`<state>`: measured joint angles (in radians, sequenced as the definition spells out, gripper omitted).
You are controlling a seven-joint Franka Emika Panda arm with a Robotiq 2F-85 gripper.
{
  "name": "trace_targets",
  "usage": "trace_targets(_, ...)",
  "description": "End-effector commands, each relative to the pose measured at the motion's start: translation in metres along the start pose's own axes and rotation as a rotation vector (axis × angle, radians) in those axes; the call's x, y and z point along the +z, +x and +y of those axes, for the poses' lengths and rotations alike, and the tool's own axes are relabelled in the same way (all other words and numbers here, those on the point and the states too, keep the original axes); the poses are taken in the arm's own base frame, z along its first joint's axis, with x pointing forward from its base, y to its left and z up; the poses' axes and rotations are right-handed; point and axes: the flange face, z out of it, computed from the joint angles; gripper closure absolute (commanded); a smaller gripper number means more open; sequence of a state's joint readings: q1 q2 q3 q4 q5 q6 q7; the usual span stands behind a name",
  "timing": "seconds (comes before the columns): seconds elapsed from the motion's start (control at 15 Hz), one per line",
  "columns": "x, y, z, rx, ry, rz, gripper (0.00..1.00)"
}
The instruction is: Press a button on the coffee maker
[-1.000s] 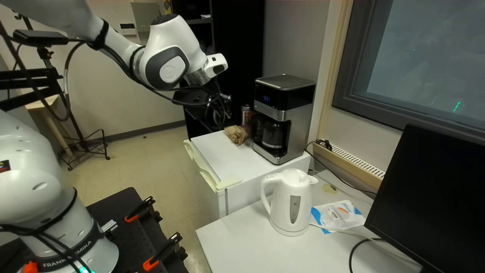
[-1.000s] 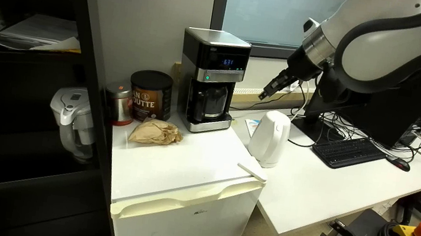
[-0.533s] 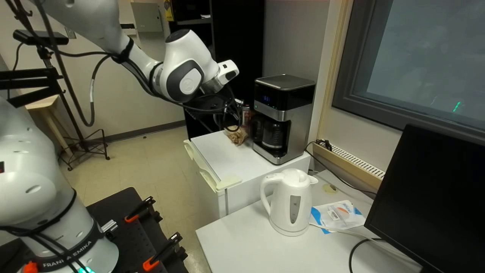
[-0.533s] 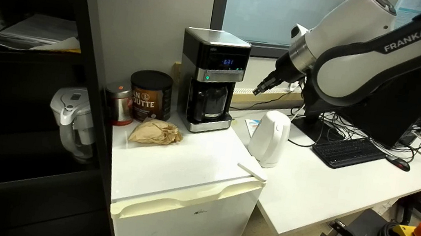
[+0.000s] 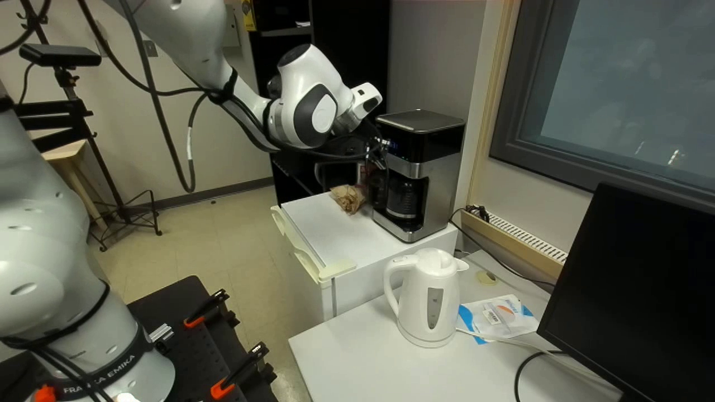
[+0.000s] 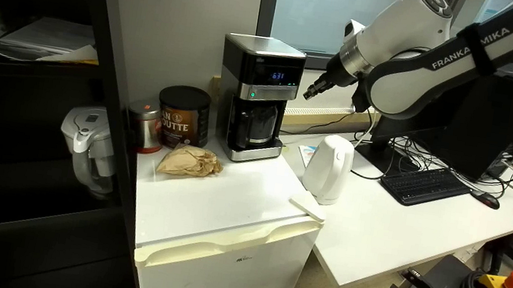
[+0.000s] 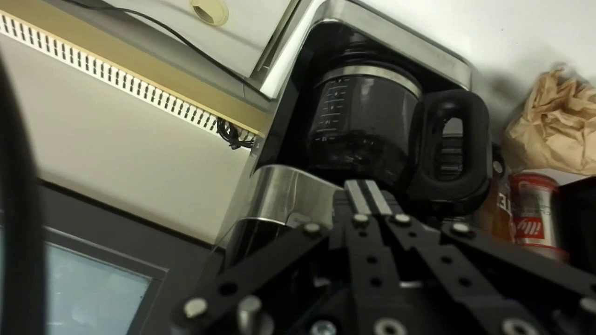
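The coffee maker (image 6: 236, 71) is boxy, black and silver, with a lit clock display (image 6: 277, 75) and a green-lit button (image 6: 252, 94) on its silver front band. It also shows in an exterior view (image 5: 441, 187). In the wrist view its silver band (image 7: 291, 195) and dark glass carafe (image 7: 363, 116) fill the middle. My gripper (image 7: 368, 197) is shut and empty, fingertips together, in front of the band and carafe. In an exterior view the gripper (image 6: 310, 93) is just right of the machine, with a small gap. The green-lit button is hidden in the wrist view.
The white kettle (image 5: 410, 312) stands on the desk beside the fridge (image 6: 227, 210). A crumpled paper bag (image 6: 190, 161), a coffee tin (image 6: 183, 118) and a red-silver can (image 6: 145, 128) are beside the coffee maker. A monitor (image 5: 642, 279) stands on the desk.
The arm has moved closer to the coffee maker: rightward in an exterior view, leftward and slightly up in the opposite-facing one. The fingertips now overlap the machine's front edge in an exterior view.
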<state>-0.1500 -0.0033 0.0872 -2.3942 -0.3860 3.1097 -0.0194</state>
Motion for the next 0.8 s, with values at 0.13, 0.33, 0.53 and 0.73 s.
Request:
trace_targets(0.13,0.025,0.029,0.004,0.011,-0.025,0.019,0.97)
trace_targets(0.33,0.034,0.037,-0.002,0.009,-0.034,0.022,0.97)
trace_targets(0.53,0.043,0.044,-0.008,0.011,-0.04,0.025,0.97)
trace_targets(0.73,0.05,0.048,-0.011,0.015,-0.05,0.024,0.97)
